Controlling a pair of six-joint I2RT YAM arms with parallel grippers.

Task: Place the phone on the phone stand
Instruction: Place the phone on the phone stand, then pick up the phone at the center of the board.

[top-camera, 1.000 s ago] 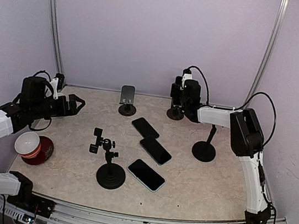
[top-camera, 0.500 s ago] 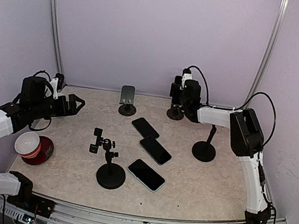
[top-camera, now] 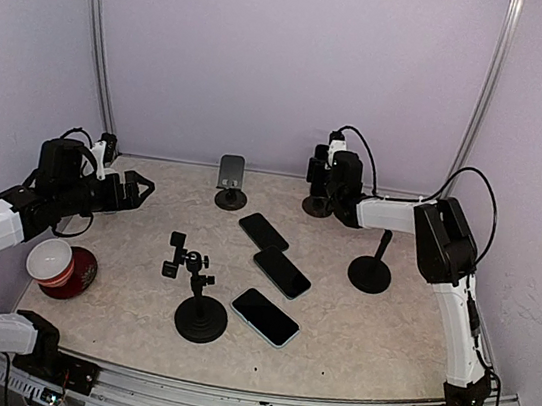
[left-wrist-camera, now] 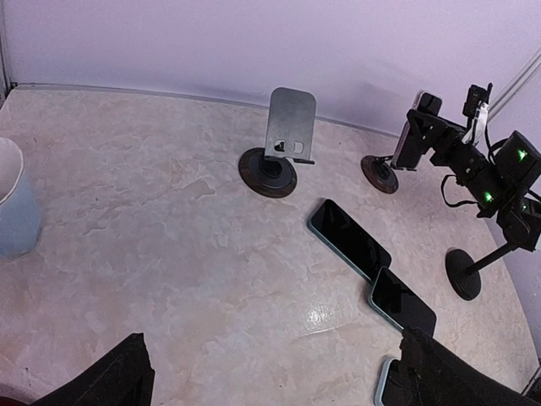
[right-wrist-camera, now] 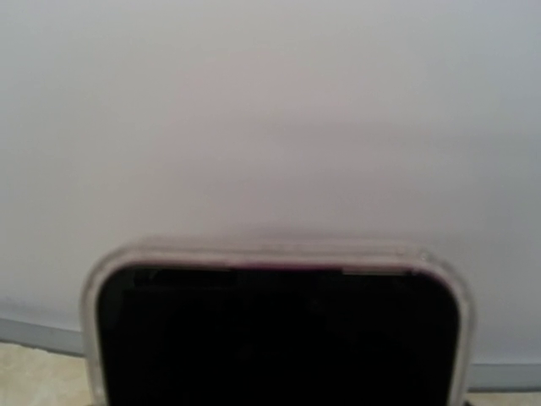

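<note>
Far left of the phone stand (top-camera: 317, 206): left gripper (top-camera: 138, 188) spread wide, empty. Directly above the back-right stand: phone (left-wrist-camera: 412, 139), upright, at the right gripper (top-camera: 321, 167); clamped on it or merely alongside, cannot tell. Likely rigid, light, glass-slick, breakable; best taken by the 2 long edges, never the screen.

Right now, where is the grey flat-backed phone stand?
In the top view, the grey stand is at the back middle of the table, just behind the farthest flat phone and left of the right arm.
</note>
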